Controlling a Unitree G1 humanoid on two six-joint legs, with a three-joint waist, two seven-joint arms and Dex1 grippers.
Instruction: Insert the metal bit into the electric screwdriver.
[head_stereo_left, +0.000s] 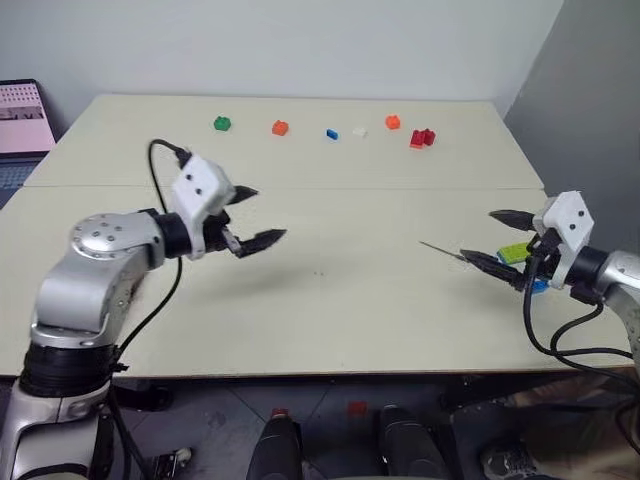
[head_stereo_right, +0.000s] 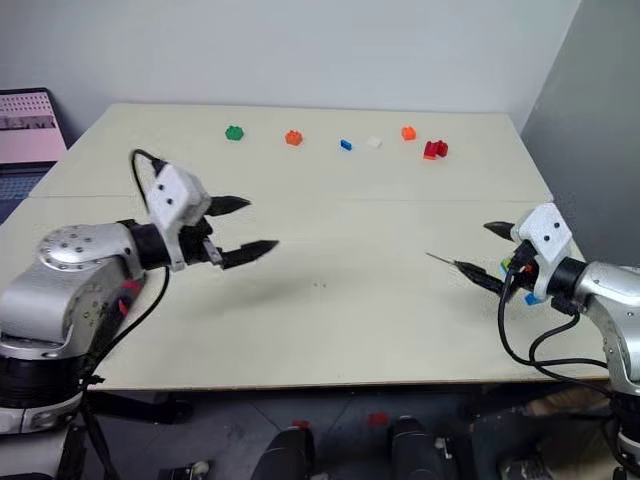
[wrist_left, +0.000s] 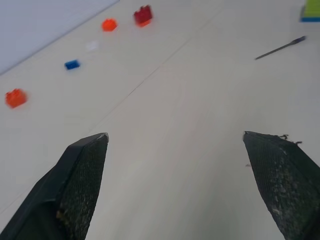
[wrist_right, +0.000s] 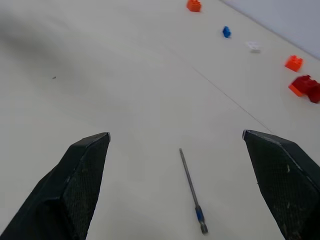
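The metal bit (head_stereo_left: 441, 250), a thin grey rod, lies flat on the cream table (head_stereo_left: 330, 300) at the right. My right gripper (head_stereo_left: 480, 236) hovers open just to the right of it, its lower finger over the bit's near end. In the right wrist view the bit (wrist_right: 191, 187) lies on the table between the spread black fingers (wrist_right: 80, 180), untouched. My left gripper (head_stereo_left: 262, 213) is open and empty above the left part of the table, pointing right; its wrist view shows the bit (wrist_left: 280, 48) far off. The electric screwdriver is mostly hidden behind my left arm.
A row of small bricks lies along the far side: green (head_stereo_left: 222, 123), orange (head_stereo_left: 280, 127), blue (head_stereo_left: 331, 133), white (head_stereo_left: 359, 132), orange (head_stereo_left: 392, 122) and red (head_stereo_left: 422, 137). A green brick (head_stereo_left: 515, 252) sits by the right gripper. A screen (head_stereo_left: 25, 115) stands at the far left.
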